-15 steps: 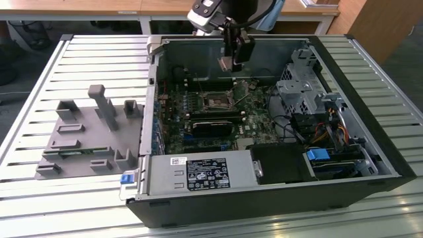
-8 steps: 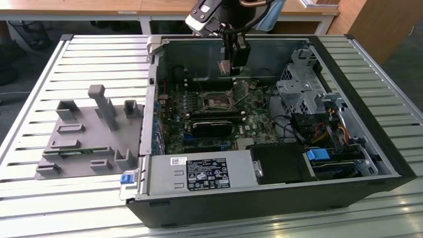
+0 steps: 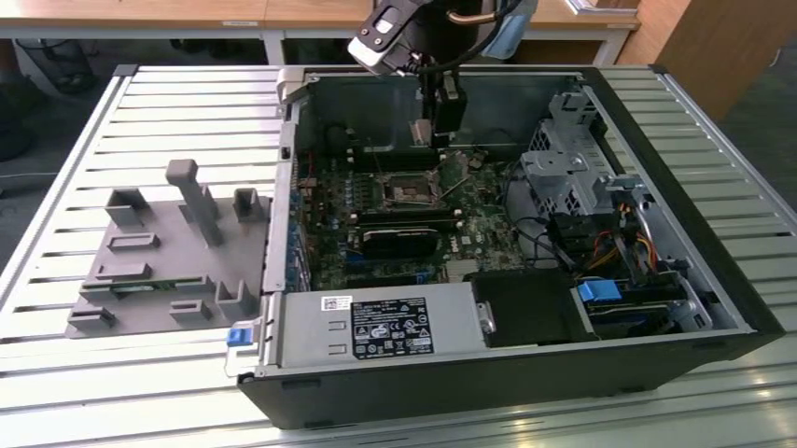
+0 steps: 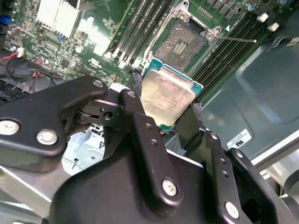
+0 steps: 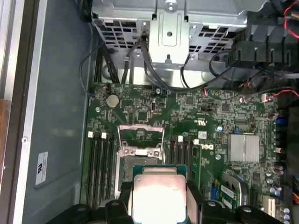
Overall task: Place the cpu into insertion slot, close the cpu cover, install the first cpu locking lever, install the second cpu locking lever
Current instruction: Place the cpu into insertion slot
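Gripper [image 4: 166, 99] clamped the cpu [image 4: 168, 88] by two opposite edges, held above the mobo, approx. 12 o'clock from the open socket [image 3: 409, 189] in exterior view.

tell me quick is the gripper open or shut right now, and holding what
gripper: shut on the cpu, held clear of the empty socket
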Tool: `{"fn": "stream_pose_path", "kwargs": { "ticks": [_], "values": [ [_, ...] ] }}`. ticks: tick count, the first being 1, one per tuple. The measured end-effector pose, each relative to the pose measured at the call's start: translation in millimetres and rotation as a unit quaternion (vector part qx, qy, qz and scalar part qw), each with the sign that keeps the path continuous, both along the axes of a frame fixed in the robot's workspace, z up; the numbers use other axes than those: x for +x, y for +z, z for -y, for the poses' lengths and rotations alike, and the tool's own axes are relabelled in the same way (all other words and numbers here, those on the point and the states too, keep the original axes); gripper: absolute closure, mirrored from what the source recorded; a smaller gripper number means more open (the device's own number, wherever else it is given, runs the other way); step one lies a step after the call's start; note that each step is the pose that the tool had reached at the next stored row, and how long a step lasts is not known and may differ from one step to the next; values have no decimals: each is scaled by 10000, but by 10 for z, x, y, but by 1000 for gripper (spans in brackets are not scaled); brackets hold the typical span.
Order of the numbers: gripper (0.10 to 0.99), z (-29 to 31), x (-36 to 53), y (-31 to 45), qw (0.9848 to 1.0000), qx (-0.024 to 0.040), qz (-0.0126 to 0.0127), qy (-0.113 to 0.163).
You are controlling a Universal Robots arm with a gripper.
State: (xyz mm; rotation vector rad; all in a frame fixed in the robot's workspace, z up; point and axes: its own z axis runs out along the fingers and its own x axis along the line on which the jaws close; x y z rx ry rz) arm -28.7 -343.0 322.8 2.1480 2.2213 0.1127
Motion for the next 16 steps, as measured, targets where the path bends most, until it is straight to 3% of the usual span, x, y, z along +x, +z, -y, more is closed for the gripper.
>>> {"fn": "stream_pose_path", "kwargs": {
  "ticks": [8,12,13,16],
  "values": [
    [545,-33,-20,-143,10000,0,-1,2],
    [545,-35,-20,-173,10000,0,-3,2],
    [545,-35,-21,-184,10000,0,-9,1],
    [545,-35,-20,-227,10000,0,-78,1]
  ]
}}
